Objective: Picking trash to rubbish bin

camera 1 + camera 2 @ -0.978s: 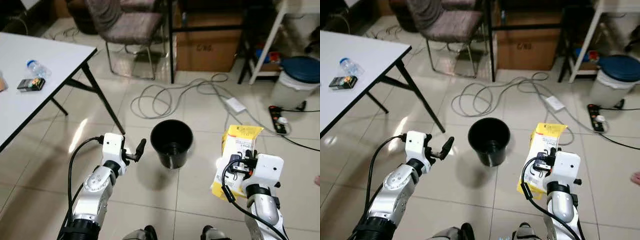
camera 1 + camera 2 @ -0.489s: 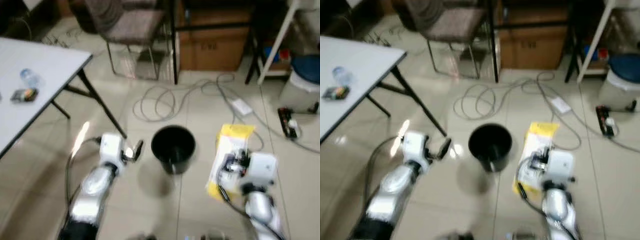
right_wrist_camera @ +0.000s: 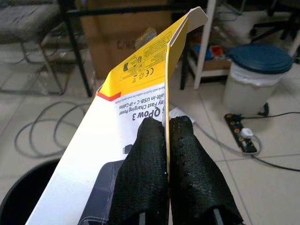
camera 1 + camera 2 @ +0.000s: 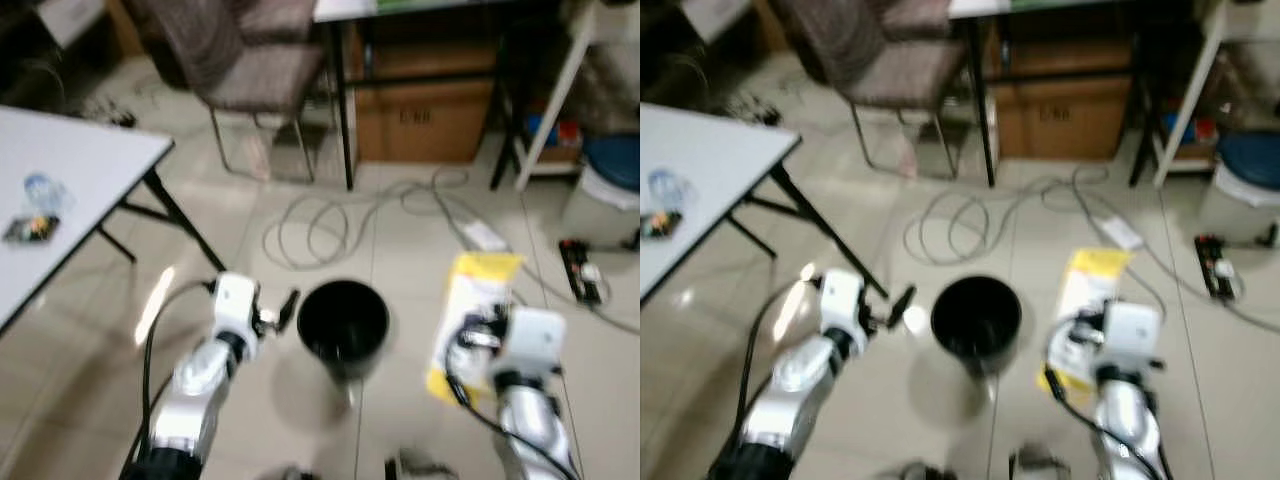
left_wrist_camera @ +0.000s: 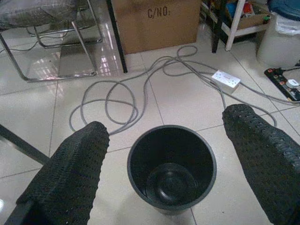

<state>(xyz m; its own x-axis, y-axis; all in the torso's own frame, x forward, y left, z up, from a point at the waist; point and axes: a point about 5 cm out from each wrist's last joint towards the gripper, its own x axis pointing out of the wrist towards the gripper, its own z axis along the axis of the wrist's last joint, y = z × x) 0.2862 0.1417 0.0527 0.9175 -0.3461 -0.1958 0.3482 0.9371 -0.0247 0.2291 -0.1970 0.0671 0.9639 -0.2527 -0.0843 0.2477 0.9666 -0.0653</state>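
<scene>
Pinching the yellow-and-white carton (image 3: 140, 108), the right gripper (image 3: 167, 140) hovers just beside the black bin (image 4: 343, 325), nothing dropped yet; left gripper (image 5: 168, 154) spread wide.

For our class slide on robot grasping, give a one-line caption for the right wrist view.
The right gripper pinches a flattened yellow-and-white charger box beside the black bin.

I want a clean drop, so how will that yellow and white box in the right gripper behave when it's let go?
The yellow and white box looks like thin, light card, pinched by one panel in the right gripper, so it may flutter. Its flap stands open and could catch the black bin rim.
</scene>
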